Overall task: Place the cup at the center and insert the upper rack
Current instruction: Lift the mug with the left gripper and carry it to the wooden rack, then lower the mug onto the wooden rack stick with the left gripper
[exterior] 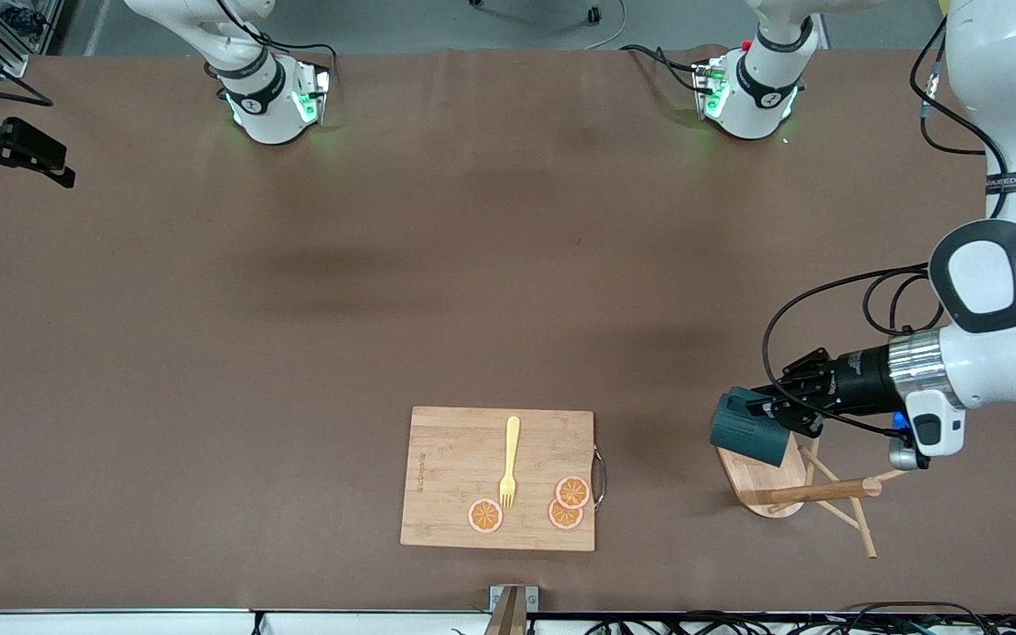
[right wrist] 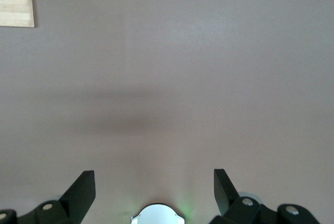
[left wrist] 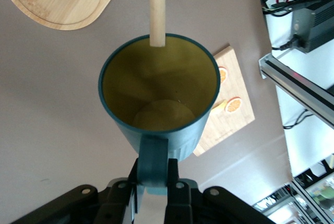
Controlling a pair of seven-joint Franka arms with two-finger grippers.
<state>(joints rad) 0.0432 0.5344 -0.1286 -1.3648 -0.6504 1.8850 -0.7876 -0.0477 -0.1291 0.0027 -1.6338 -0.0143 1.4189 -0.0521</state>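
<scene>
While our left gripper (exterior: 768, 413) pinches the cup (exterior: 746, 428) by its handle, held sideways over the upper rack (exterior: 803, 489), we judge the table's center lies well off toward the right arm's end. Our right gripper (right wrist: 154, 187) waits, spread wide.

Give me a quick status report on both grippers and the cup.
Left gripper shut on the cup by its handle, up over the upper rack. Right gripper open, waiting over bare table. Cutting board sits near center.
</scene>
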